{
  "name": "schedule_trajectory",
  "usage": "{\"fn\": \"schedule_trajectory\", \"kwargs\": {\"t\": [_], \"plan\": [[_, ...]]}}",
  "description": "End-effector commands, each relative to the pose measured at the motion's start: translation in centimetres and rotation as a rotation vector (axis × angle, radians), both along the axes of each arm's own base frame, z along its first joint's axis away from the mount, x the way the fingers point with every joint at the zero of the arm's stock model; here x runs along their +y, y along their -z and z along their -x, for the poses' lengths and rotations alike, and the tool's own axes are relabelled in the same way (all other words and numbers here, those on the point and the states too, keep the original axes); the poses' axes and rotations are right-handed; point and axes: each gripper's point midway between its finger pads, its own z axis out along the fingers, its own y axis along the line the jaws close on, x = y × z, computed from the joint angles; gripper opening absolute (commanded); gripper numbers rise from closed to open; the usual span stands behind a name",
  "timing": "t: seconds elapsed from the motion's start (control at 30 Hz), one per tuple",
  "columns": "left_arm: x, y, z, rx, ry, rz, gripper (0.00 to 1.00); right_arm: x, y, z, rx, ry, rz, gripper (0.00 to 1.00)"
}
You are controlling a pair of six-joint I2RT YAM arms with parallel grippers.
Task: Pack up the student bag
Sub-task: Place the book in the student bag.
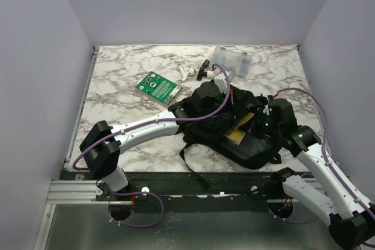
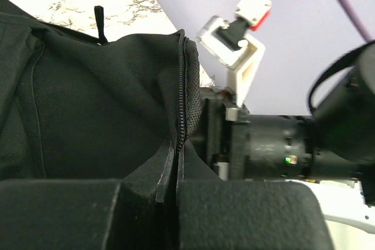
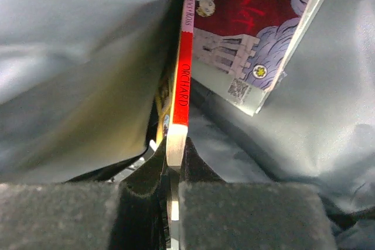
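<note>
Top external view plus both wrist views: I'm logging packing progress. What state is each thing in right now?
student bag: on table, open.
left gripper: shut on the bag's zip edge.
right gripper: shut on red-spined book.
red-spined book: edge-on inside bag.
second book: inside bag, tilted.
green book: flat on table, unpacked.
clear compartment box: on table, unpacked.

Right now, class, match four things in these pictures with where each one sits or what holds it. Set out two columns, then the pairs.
Things:
1 green book
2 clear box
3 book
4 backpack, zip edge

Places:
A pinched by the right fingers
B on the table, nearest the far wall
C pinched by the left fingers
D flat on the table, left of the clear box

Pairs: 1-D, 2-B, 3-A, 4-C
</note>
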Motion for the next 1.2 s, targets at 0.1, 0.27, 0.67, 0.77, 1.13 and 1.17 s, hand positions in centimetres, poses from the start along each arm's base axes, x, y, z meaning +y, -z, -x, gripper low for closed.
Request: {"fn": "schedule_trajectory", "kwargs": {"t": [0.1,0.27,0.67,0.77,1.13,1.17], "plan": [[-0.3,-4.1,1.2,-0.029,0.049,0.112,0.0,-1.0,4.1,-1.8,0.036,-0.032,-0.101,0.15],[-0.7,-3.9,1.4,-0.014,0.067,0.113,0.0,-2.8,6.5,-3.3,0.092,0.021,-0.166,0.25],[-1.2,-2.7,1.3,0.004,0.075,0.096,0.0,-6.1,8.0,-4.7,0.156,0.176,0.009,0.76],[-1.4,-2.7,1.4,0.005,0.088,0.096,0.0,-6.6,8.8,-4.7,0.193,0.212,0.032,0.76],[-1.4,-2.0,1.6,0.021,0.106,0.091,0.0,-1.2,6.5,-9.1,-0.069,0.047,-0.189,0.62],[-1.3,-2.0,1.5,0.022,0.101,0.091,0.0,-0.9,6.0,-9.2,-0.098,0.028,-0.193,0.62]]}}
